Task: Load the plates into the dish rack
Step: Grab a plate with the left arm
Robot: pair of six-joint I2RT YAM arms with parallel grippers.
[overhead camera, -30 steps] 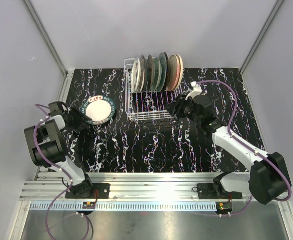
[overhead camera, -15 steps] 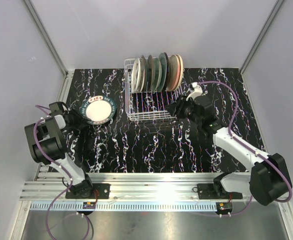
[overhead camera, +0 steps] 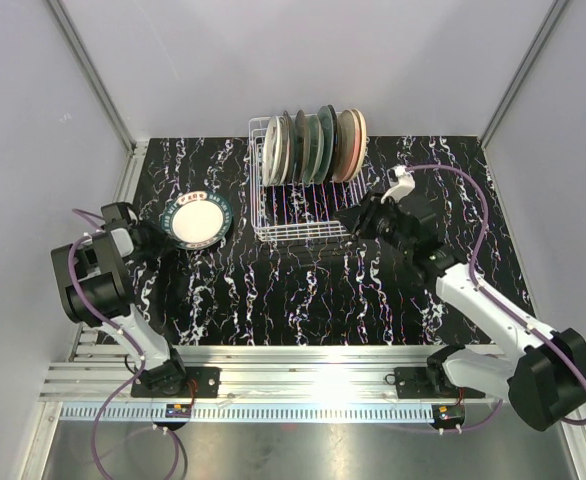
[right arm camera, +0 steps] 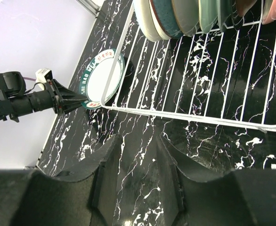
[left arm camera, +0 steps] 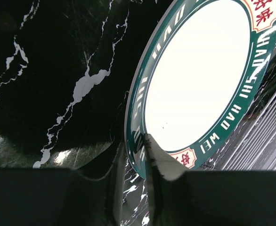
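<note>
From above: the left gripper (overhead camera: 161,240) is right at the near-left edge of the green-rimmed plate (overhead camera: 198,220), which lies on the black marbled table (overhead camera: 303,290), near the left side of the dish rack (overhead camera: 288,215). Ten or so racked plates (overhead camera: 313,145) stand on edge at the back of that white wire rack. The right gripper (overhead camera: 356,222) hovers by the rack's front right corner.

Over to the left wrist: white centre, green band with white lettering, red-marked panels, and the rim runs straight in between the two fingers (left arm camera: 157,165). One finger lies over the rim and the other sits beside it with very little gap. I cannot tell whether they have truly clamped.

Right wrist now: its fingers (right arm camera: 168,160) stand apart with only table showing between them, nothing held. The rack's front wire lies just ahead. The racked plates line the top, and the green-rimmed plate shows past the rack's left corner.
</note>
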